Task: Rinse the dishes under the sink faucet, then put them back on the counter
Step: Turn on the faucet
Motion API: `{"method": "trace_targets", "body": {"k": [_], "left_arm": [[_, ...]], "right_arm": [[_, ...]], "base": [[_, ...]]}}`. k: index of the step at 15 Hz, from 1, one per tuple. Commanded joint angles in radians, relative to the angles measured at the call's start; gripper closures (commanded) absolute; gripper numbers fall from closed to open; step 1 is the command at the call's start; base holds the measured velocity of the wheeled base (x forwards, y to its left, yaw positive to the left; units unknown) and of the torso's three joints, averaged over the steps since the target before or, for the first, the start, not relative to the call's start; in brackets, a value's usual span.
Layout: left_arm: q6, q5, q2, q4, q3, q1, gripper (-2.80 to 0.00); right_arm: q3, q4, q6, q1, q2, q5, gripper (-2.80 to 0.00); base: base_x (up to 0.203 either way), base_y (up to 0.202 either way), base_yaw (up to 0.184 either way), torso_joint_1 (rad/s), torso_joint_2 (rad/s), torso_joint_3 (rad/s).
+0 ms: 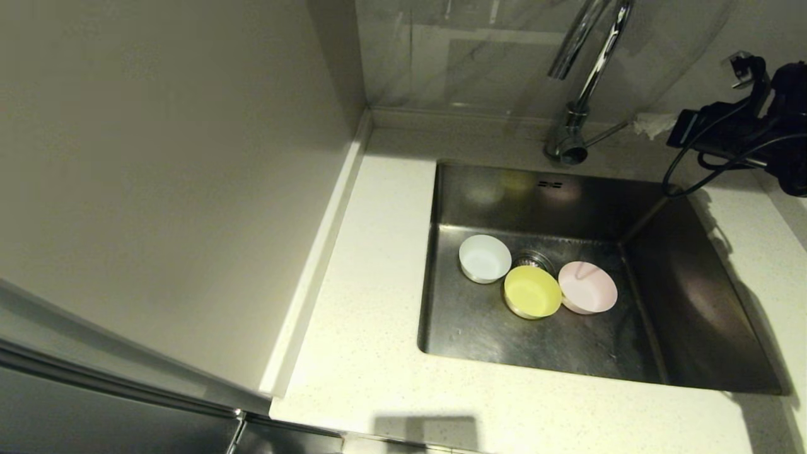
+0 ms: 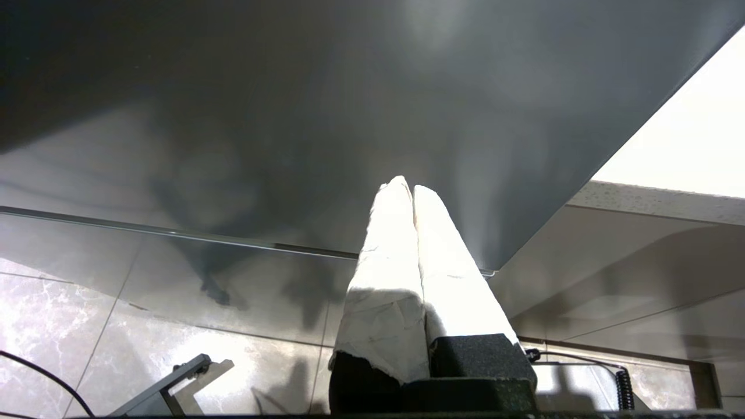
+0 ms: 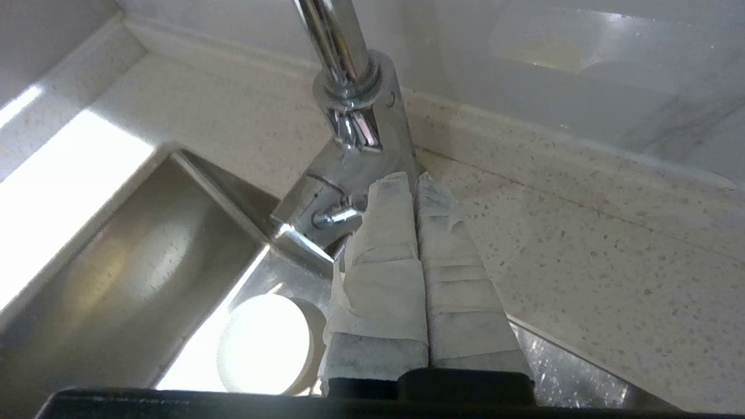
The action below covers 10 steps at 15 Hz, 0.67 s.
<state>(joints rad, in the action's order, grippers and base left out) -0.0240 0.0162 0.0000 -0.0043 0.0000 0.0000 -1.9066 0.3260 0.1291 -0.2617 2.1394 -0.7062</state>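
Three bowls, white [image 1: 484, 258], yellow [image 1: 532, 291] and pink [image 1: 587, 287], sitting in the sink [image 1: 542, 328] around the drain. Right gripper [image 3: 414, 181], fingers pressed together, near the bench's back edge beside the faucet [image 3: 349, 134] lever: nudge it gently. Left gripper [image 2: 406, 186] parked below the bench, fingers together

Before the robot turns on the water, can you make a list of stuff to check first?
1. All three bowls in the sink: white bowl, yellow bowl, pink bowl. Ok.
2. A bowl under the faucet spout: cannot tell.
3. Right gripper at the faucet's lever: ok, fingers shut.
4. Water running: not visible, ok.
5. Left gripper out of the way: ok, shut, below the counter.
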Motion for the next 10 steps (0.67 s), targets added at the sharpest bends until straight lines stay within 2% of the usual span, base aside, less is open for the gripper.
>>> {"method": "trace_targets", "body": {"k": [1,10], "left_arm": [[-0.001,0.001,-0.002,0.0,0.0,0.0,0.0],[-0.001,0.001,-0.002,0.0,0.0,0.0,0.0]], "right_arm": [[-0.008,0.004,0.009,0.004,-0.003,-0.004,0.0],[-0.065,0.007,0.01,0.044,0.034,0.002,0.0]], "base": [[0.0,0.0,0.0,0.0,0.0,0.0],[0.0,0.0,0.0,0.0,0.0,0.0]]}}
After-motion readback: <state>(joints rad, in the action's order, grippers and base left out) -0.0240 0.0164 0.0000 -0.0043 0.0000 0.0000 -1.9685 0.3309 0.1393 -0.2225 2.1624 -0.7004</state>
